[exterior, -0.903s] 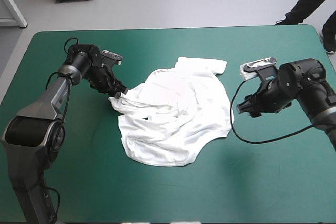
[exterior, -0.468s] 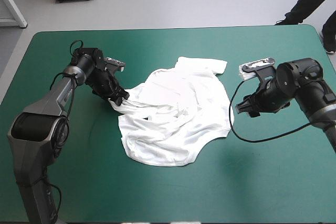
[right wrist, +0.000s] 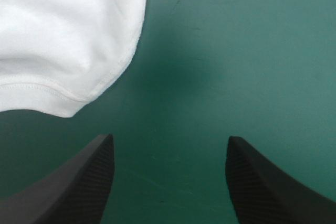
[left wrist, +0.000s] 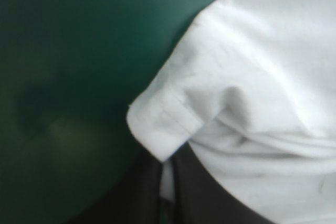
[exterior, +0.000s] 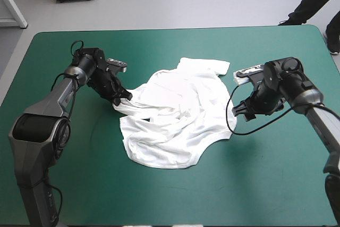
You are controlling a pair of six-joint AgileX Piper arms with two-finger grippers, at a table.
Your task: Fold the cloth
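Left fingers [left wrist: 144, 195] tight on T-shirt [exterior: 175, 115] sleeve; right fingers [right wrist: 79, 182] wide apart near its hem

The worktop [exterior: 175, 195] wears a teal-green cover with rounded corners. Directly on it, near its middle, lies the white T-shirt [exterior: 175, 120], crumpled and half spread, with one short sleeve pointing toward the far edge.

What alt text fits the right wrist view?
The right gripper stands open over bare teal-green cover, nothing between its black fingers. A hemmed edge of the white T-shirt lies just ahead, off to one side, untouched.
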